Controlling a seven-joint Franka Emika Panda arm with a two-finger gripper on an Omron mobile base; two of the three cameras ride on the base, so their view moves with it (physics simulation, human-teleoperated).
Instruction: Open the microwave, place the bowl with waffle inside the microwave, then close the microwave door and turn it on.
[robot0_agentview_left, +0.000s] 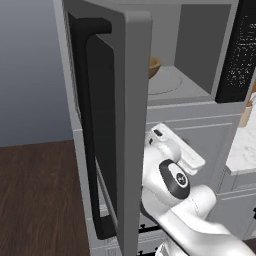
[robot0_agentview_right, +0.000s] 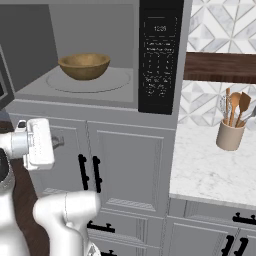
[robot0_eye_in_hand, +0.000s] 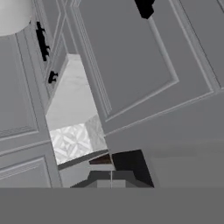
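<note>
Wooden round bowl (robot0_agentview_right: 84, 66) on smooth turntable plate (robot0_agentview_right: 117, 80)

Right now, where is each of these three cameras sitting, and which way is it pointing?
Left base view: behind the arm, left side, facing the open microwave door; the white arm shows lower right.
Right base view: behind, right side, looking into the microwave at the bowl; arm lower left, utensil jar on the counter.
Hand view: on the hand, facing cabinet doors; the shut gripper shows at the bottom.
Both base views share the bowl and microwave.
</note>
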